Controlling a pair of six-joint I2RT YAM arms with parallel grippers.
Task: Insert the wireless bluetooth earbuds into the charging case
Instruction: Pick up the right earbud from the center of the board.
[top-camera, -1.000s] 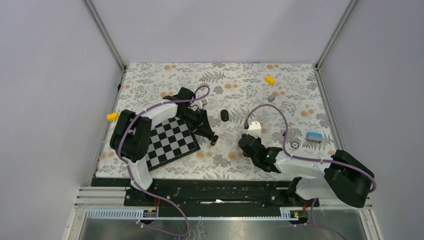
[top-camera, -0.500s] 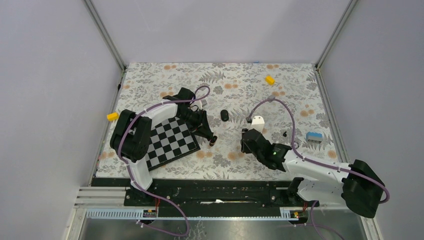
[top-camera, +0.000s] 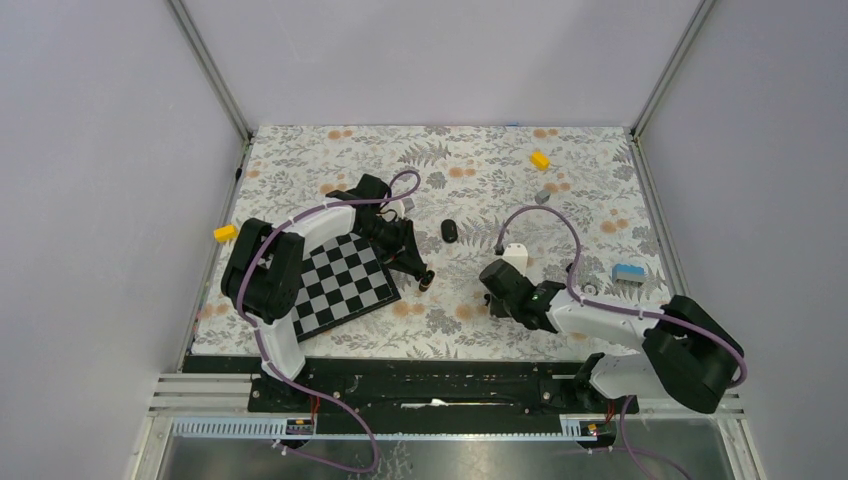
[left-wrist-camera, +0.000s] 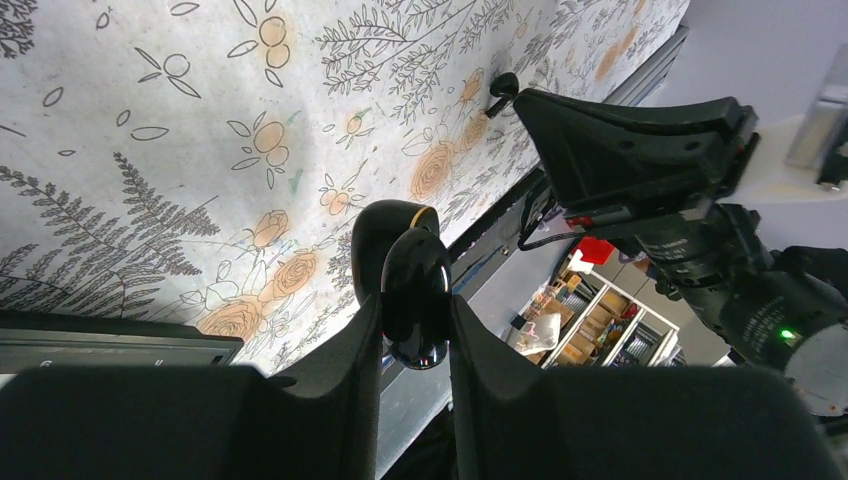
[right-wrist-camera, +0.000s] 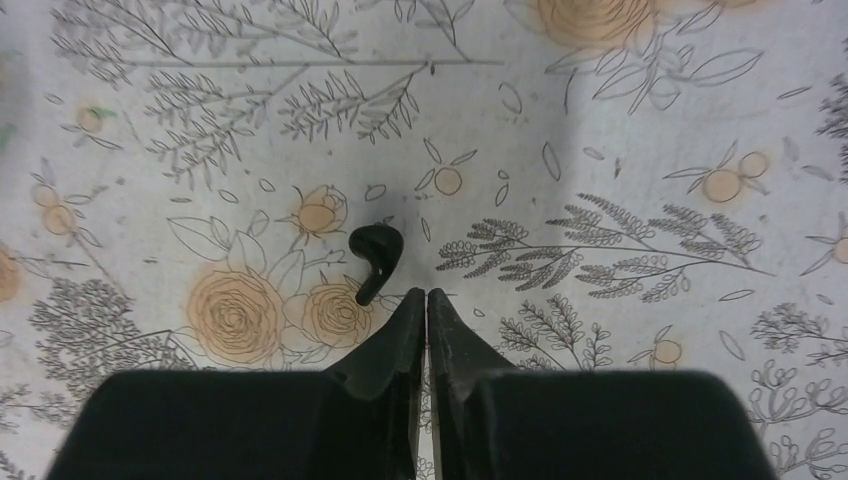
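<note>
Picking the earbud (right-wrist-camera: 375, 255) is the step: left gripper (left-wrist-camera: 415, 322) grasps the charging case (left-wrist-camera: 414, 275), while right gripper (right-wrist-camera: 427, 296), clenched empty just beside the earbud, must open.

The right gripper (right-wrist-camera: 427, 297) has its two black fingers pressed together with nothing between them, tips low over a floral tablecloth (right-wrist-camera: 620, 130). A small black earbud (right-wrist-camera: 374, 250) lies on the cloth just left of the fingertips, its stem pointing down toward them.
</note>
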